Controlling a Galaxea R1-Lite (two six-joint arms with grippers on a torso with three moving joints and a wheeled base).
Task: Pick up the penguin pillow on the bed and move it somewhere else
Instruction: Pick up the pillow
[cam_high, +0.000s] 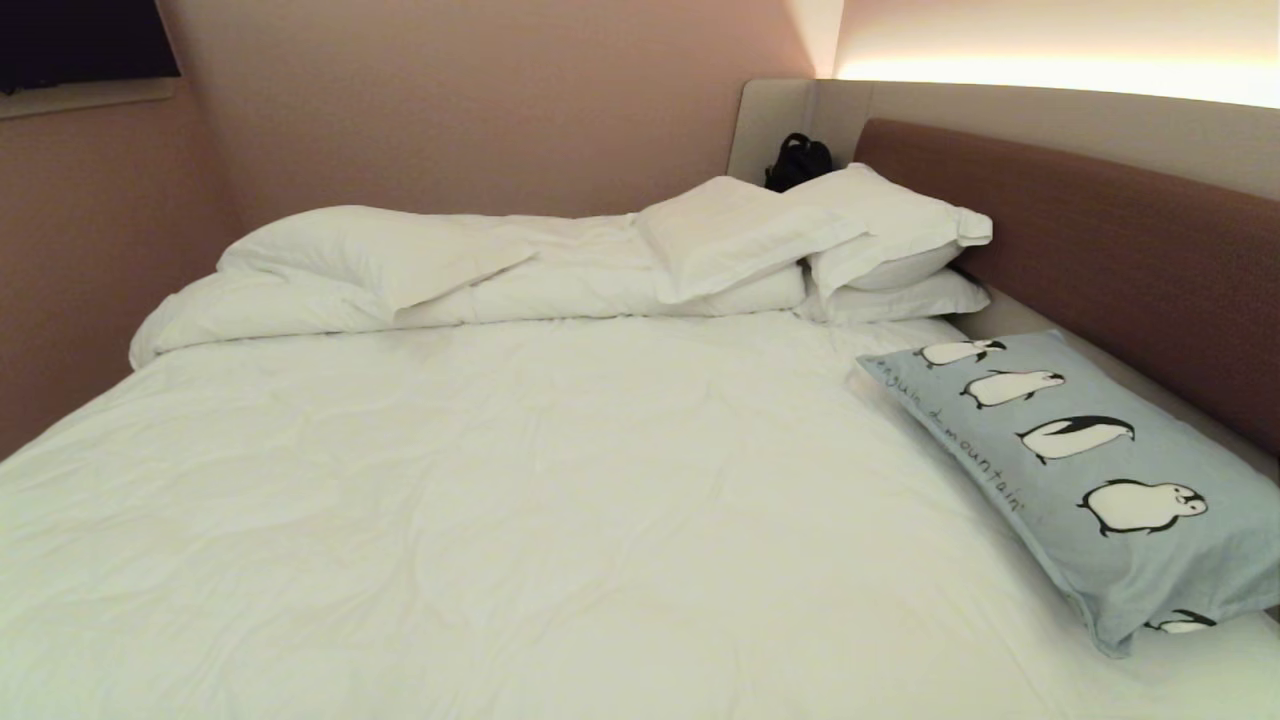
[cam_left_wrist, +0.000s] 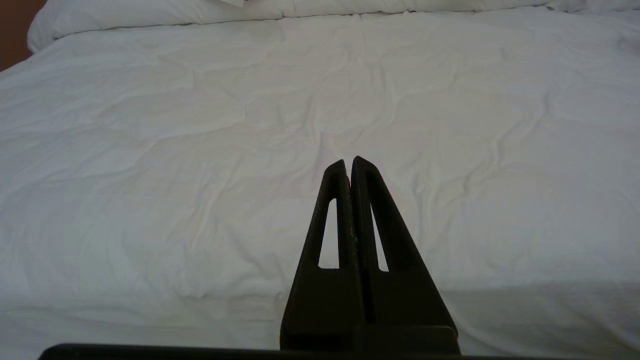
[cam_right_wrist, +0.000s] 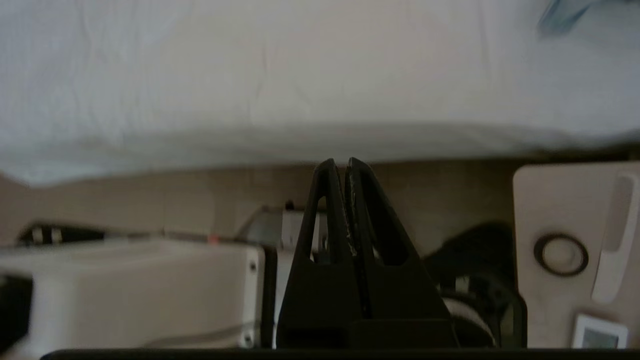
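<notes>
Penguin pillow (cam_high: 1075, 470) on bed (cam_high: 500, 480) at 4 o'clock by headboard, long axis 11-to-5. Right gripper (cam_right_wrist: 346, 162) nearer, pinched together, empty, below bed edge; pillow at its 1 o'clock. Left gripper (cam_left_wrist: 349, 162) likewise closed, empty.

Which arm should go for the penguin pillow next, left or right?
Right, probably. The penguin pillow lies on the robot's right side of the bed, along the headboard. Both the right gripper and the left gripper are shut and empty; the left faces only bare duvet.

Pinkish walls (cam_high: 450, 110); warm light strip (cam_high: 1050, 70) above; dark window corner (cam_high: 85, 40).
</notes>
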